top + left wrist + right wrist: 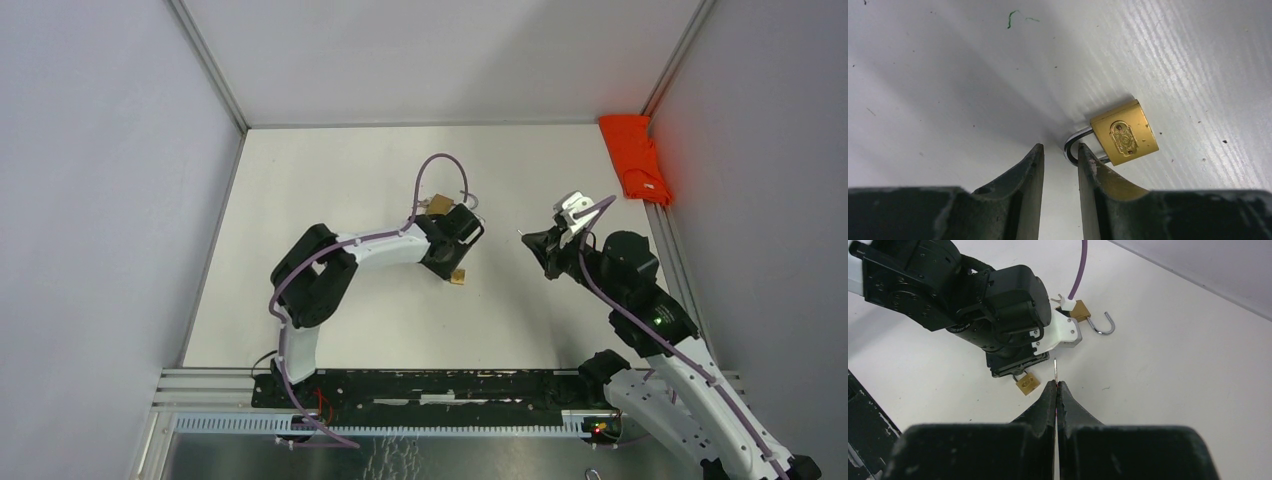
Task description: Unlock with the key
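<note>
Starting at the left, the left arm (380,245) reaches across the desk (320,170) toward its centre. The left hand (1060,147) points down at the surface with its jaws set to a narrow gap, and bare desk shows through that gap. The lock (1124,132), a small brass padlock, lies flat on the desk just right of the fingers (1030,170), face plate up. Its shackle (1068,148) is seated in the body and curves toward the hand. In the left wrist view the right fingertip overlaps the shackle loop. Whether it touches the steel or only stands in front of it cannot be determined. In the top view the hand's housing covers most of the lock, and only a small brass part shows at the near side.

A second lock (1080,310) lies farther back, partly hidden behind the left wrist housing and the purple cable (1081,265). Its open shackle (1106,326) has one leg free of the body.

To the right, well apart from both locks, the right hand (1056,384) is held off the desk, jaws pressed together on the key (1055,369). The key is seen edge-on as a thin sliver projecting from the fingertips, aimed toward the left hand. Its bow and teeth cannot be made out.

At the far right, an orange cloth (635,158) lies against the wall at the desk's far corner.
</note>
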